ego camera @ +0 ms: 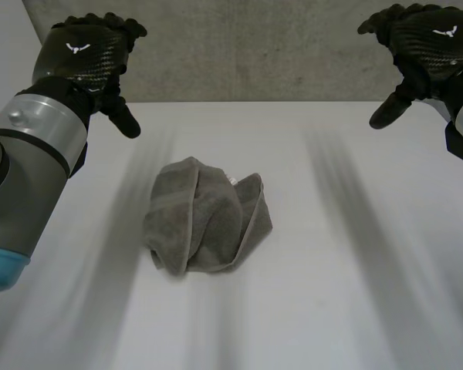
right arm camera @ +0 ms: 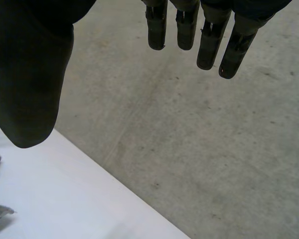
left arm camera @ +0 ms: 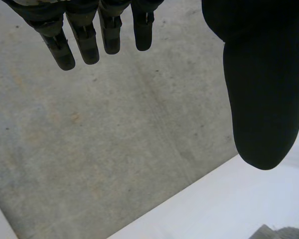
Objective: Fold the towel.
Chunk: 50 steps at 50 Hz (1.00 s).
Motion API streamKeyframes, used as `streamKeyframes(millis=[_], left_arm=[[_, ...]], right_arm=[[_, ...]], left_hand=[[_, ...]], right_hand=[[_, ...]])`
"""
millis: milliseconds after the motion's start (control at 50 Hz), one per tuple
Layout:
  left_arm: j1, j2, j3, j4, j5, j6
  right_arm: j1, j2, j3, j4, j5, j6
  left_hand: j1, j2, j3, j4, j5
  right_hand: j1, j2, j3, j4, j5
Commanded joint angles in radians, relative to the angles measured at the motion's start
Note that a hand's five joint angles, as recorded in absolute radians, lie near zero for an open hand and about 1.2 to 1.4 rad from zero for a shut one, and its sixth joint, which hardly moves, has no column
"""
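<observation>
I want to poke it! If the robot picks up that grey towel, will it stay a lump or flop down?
Probably flop: the towel lies crumpled in soft folds, so it looks limp. Pushed across the table, it would likely bunch up, not roll.

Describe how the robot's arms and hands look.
The left hand and right hand are black, with a woven carbon-look shell and a white logo on the back. The left arm is grey with a light-blue cap.

The flat white counter is smooth and plain. Past its far edge is a rough grey concrete surface.
</observation>
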Motion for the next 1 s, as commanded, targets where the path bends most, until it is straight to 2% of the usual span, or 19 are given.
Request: streamKeyframes(millis=[20,60,80,120,140,220,300,400,560,680,720,740,780,800,820,840,880,940,1000], left_arm=[[0.002,0.024,-0.063,0.001,0.144,0.040],[0.020,0.033,-0.114,0.002,0.251,0.103],[0.020,0.034,-0.114,0.002,0.252,0.103],[0.052,0.024,-0.161,0.004,0.330,0.189],[0.052,0.024,-0.161,0.004,0.330,0.189],[0.083,-0.006,-0.218,0.016,0.384,0.319],[0.083,-0.065,-0.224,0.024,0.384,0.387],[0.086,-0.182,-0.221,0.039,0.382,0.448],[0.081,-0.287,-0.230,0.119,0.387,0.454],[0.075,-0.339,-0.226,0.183,0.384,0.458],[0.074,-0.379,-0.210,0.197,0.382,0.459],[0.074,-0.379,-0.210,0.197,0.382,0.459],[0.072,-0.407,-0.191,0.199,0.381,0.473],[0.072,-0.407,-0.190,0.199,0.381,0.473],[0.072,-0.420,-0.178,0.191,0.379,0.494],[0.072,-0.421,-0.178,0.191,0.379,0.494],[0.072,-0.437,-0.152,0.189,0.375,0.558],[0.069,-0.437,-0.128,0.197,0.371,0.618],[0.067,-0.433,-0.109,0.200,0.371,0.629]], right_arm=[[0.005,0.031,0.021,0.004,-0.104,-0.121],[0.006,0.049,0.056,0.006,-0.185,-0.235],[0.006,0.049,0.056,0.006,-0.186,-0.236],[0.030,0.092,0.087,0.001,-0.242,-0.343],[0.031,0.092,0.087,0.001,-0.242,-0.343],[0.118,0.211,0.081,-0.005,-0.256,-0.430],[0.150,0.301,0.065,-0.022,-0.247,-0.441],[0.196,0.472,0.026,-0.114,-0.212,-0.438],[0.236,0.612,-0.019,-0.200,-0.149,-0.444],[0.252,0.667,-0.037,-0.235,-0.147,-0.451],[0.264,0.706,-0.057,-0.247,-0.143,-0.457],[0.264,0.706,-0.057,-0.247,-0.143,-0.457],[0.268,0.735,-0.083,-0.247,-0.140,-0.470],[0.268,0.735,-0.084,-0.247,-0.140,-0.470],[0.270,0.740,-0.094,-0.249,-0.138,-0.480],[0.270,0.740,-0.094,-0.249,-0.138,-0.480],[0.270,0.737,-0.125,-0.249,-0.143,-0.486],[0.270,0.724,-0.162,-0.250,-0.143,-0.478],[0.270,0.706,-0.191,-0.250,-0.147,-0.477]], left_hand=[[0.056,0.058,0.055,0.056,0.052],[0.067,0.070,0.067,0.068,0.064],[0.067,0.070,0.067,0.068,0.064],[0.070,0.073,0.070,0.071,0.067],[0.070,0.073,0.070,0.071,0.067],[0.082,0.084,0.082,0.083,0.078],[0.126,0.128,0.126,0.127,0.122],[0.305,0.307,0.305,0.306,0.301],[0.308,0.311,0.308,0.309,0.304],[0.370,0.372,0.370,0.371,0.366],[0.560,0.562,0.559,0.560,0.556],[0.561,0.563,0.560,0.561,0.557],[0.704,0.706,0.703,0.705,0.700],[0.704,0.707,0.704,0.705,0.701],[0.850,0.852,0.850,0.851,0.846],[0.851,0.854,0.851,0.852,0.848],[1.192,1.195,1.192,1.193,1.189],[1.194,1.197,1.194,1.195,1.191],[1.194,1.197,1.194,1.195,1.191]], right_hand=[[-0.055,-0.068,-0.066,-0.081,-0.059],[-0.055,-0.068,-0.066,-0.081,-0.059],[-0.055,-0.068,-0.066,-0.081,-0.059],[-0.055,-0.068,-0.066,-0.081,-0.059],[-0.055,-0.068,-0.066,-0.081,-0.059],[-0.021,-0.034,-0.033,-0.048,-0.025],[0.020,0.007,0.009,-0.007,0.016],[0.143,0.130,0.132,0.116,0.139],[0.299,0.286,0.287,0.272,0.295],[0.404,0.392,0.393,0.378,0.401],[0.495,0.482,0.484,0.469,0.491],[0.495,0.483,0.484,0.469,0.492],[0.688,0.675,0.677,0.662,0.684],[0.689,0.677,0.678,0.663,0.686],[0.805,0.793,0.794,0.779,0.802],[0.807,0.794,0.795,0.780,0.803],[1.165,1.152,1.153,1.138,1.161],[1.167,1.154,1.155,1.140,1.163],[1.167,1.154,1.155,1.140,1.163]])
